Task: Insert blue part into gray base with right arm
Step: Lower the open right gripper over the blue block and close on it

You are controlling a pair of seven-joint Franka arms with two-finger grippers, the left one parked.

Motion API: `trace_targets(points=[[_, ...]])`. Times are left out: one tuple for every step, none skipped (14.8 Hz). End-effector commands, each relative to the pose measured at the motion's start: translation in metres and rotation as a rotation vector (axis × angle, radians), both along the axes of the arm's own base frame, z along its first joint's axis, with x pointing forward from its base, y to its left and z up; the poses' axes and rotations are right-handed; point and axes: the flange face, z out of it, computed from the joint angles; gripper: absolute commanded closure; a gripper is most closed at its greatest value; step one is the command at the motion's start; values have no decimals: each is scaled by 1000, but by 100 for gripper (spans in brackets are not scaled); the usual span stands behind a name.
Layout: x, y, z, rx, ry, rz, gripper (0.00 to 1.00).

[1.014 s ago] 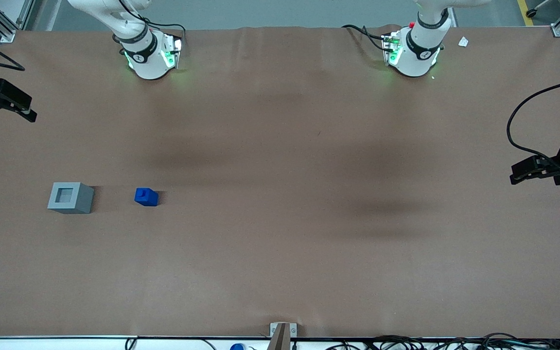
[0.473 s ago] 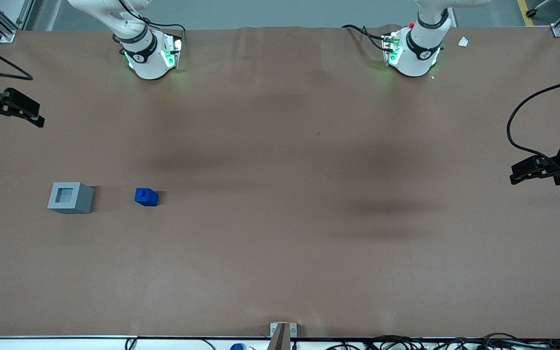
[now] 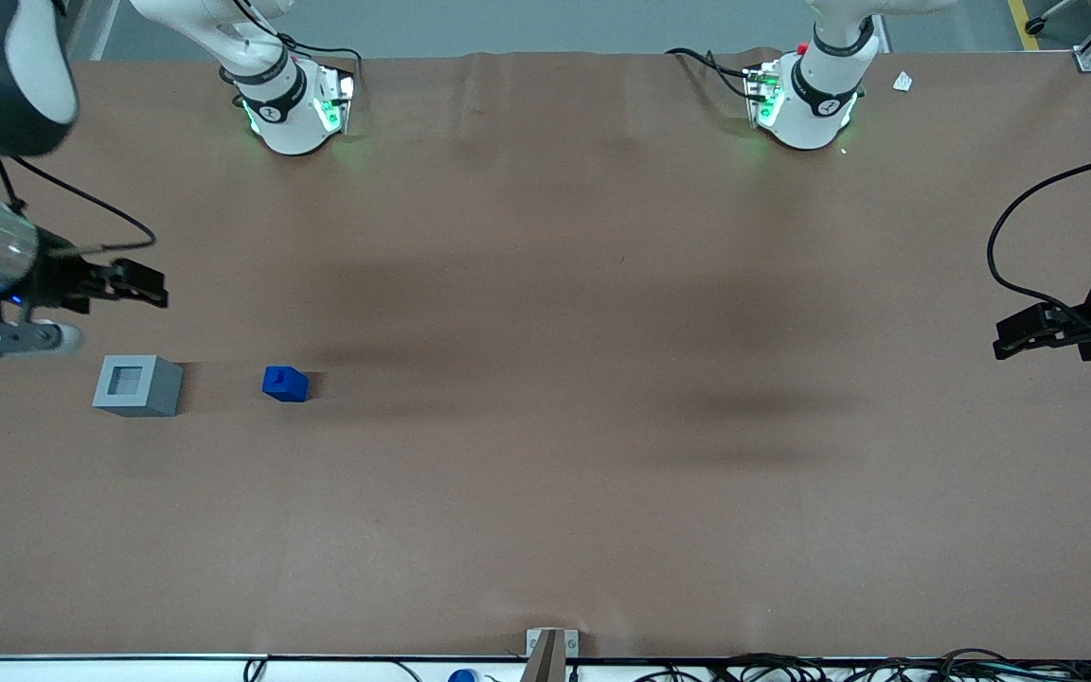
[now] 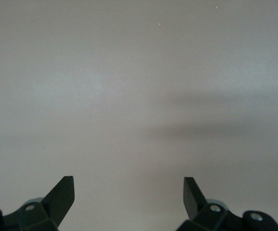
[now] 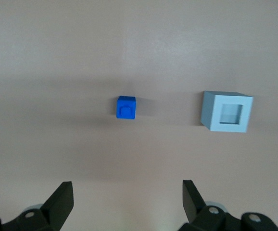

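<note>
The blue part [image 3: 285, 384] stands on the brown table with its stub on top; it also shows in the right wrist view [image 5: 126, 107]. The gray base [image 3: 138, 385] stands beside it, toward the working arm's end, socket facing up, and shows in the right wrist view [image 5: 227, 112]. My right gripper [image 3: 150, 284] hangs above the table, farther from the front camera than both pieces and nearest the gray base. In the right wrist view the gripper [image 5: 128, 198] is open wide and empty, and both pieces lie apart from it.
The two arm bases [image 3: 295, 104] [image 3: 806, 95] stand at the table's edge farthest from the front camera. The parked arm's gripper [image 3: 1043, 332] hangs at its end of the table. Cables lie along the near edge [image 3: 839, 668].
My right arm has swung in over the table and nearer to the front camera, bringing the gripper close to the gray base. The blue part and gray base have not moved.
</note>
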Motion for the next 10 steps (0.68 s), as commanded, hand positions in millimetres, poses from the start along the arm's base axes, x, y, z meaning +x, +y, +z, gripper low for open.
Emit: trace_targets(points=[[0, 8, -37, 7, 14, -36, 0], [-2, 11, -49, 28, 16, -44, 0], [-3, 11, -59, 48, 6, -77, 0], [-4, 11, -72, 59, -4, -91, 0], [-5, 11, -82, 64, -16, -94, 0], [-8, 10, -88, 65, -24, -101, 0], [-12, 10, -98, 70, -43, -108, 0], [-17, 9, -106, 71, -61, -110, 0], [-20, 6, -118, 68, -59, -114, 0], [-22, 5, -127, 68, -57, -118, 0]])
